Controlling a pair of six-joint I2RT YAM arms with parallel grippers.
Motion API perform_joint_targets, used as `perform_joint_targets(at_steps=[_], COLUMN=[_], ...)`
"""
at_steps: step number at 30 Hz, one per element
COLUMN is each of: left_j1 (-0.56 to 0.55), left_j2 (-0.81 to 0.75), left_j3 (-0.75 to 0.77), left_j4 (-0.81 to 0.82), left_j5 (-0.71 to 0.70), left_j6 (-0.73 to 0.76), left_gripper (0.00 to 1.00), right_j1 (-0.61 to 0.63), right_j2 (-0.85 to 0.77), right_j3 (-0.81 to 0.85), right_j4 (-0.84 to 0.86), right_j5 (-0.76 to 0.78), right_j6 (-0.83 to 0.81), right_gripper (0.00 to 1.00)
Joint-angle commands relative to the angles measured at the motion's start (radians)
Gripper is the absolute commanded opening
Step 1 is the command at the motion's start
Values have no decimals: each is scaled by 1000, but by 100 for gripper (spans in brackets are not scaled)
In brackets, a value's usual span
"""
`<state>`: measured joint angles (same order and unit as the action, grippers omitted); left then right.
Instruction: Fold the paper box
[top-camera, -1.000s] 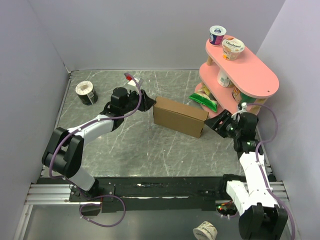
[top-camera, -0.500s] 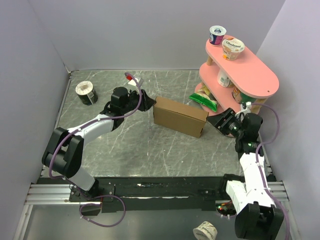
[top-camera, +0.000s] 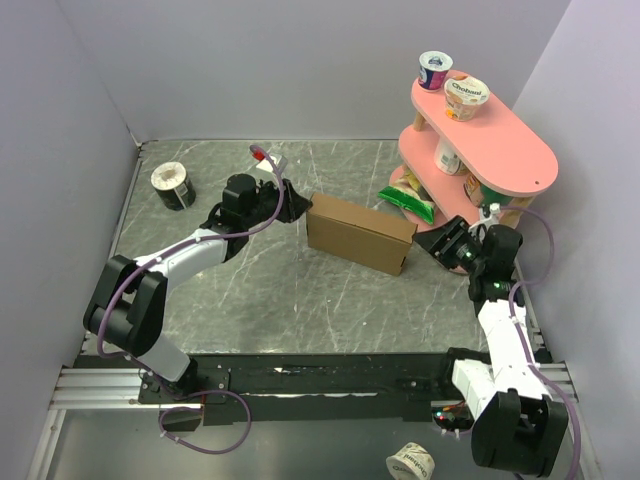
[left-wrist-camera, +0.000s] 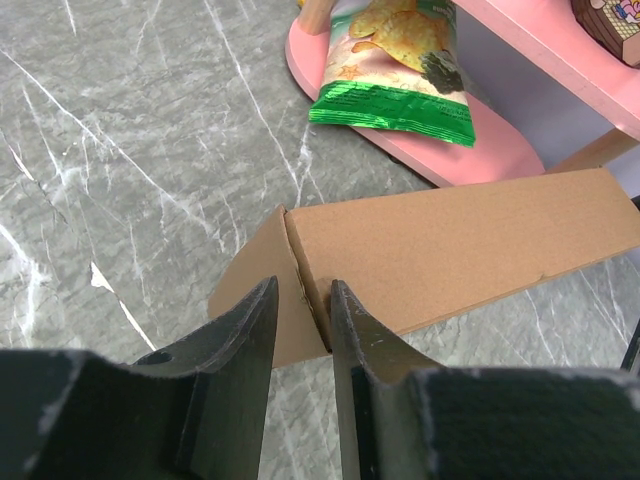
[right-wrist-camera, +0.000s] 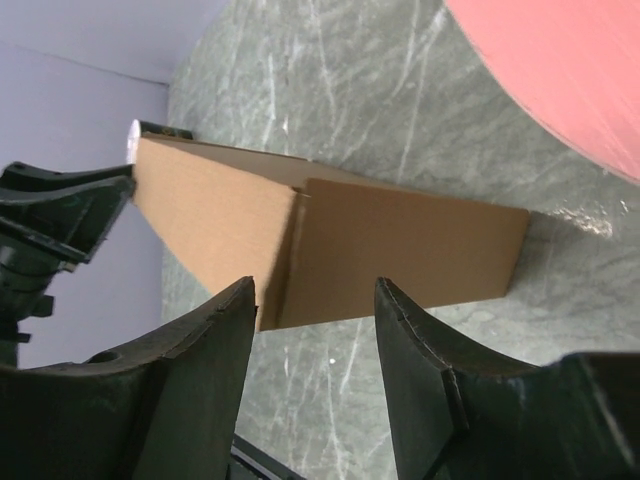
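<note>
We've brown cardboard box (top-camera: 360, 235) lengthwise btwn arms: L gripper (left-wrist-camera: 302, 292) narrow at its end, hold unclear; R gripper (right-wrist-camera: 315, 290) spread, nearby.

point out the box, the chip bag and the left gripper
box (top-camera: 362, 222), top view, on its top face
chip bag (left-wrist-camera: 395, 60), left wrist view, middle of the bag
left gripper (left-wrist-camera: 302, 290), left wrist view, midway between its fingertips

I had the paper box (top-camera: 360, 236) mid-tabletop (top-camera: 300, 300) between left gripper (top-camera: 297, 207) and right gripper (top-camera: 428, 243), chip bag (top-camera: 405, 201) on the shelf (top-camera: 510, 160) behind.
</note>
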<state>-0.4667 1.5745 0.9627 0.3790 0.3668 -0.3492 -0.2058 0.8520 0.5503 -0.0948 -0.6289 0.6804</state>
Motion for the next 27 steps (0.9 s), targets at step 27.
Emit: perform_joint_targets(at_steps=[27], left_j1=[-30], left_j2=[91], left_j3=[-108], left_j4=[-356], left_j5=[-39], left_j6=[65], left_gripper=[31], right_j1=[9], right_j2=[96], right_j3=[-10], right_j4=[-194], right_j5=[184], right_j6=[-256], right_gripper=[36])
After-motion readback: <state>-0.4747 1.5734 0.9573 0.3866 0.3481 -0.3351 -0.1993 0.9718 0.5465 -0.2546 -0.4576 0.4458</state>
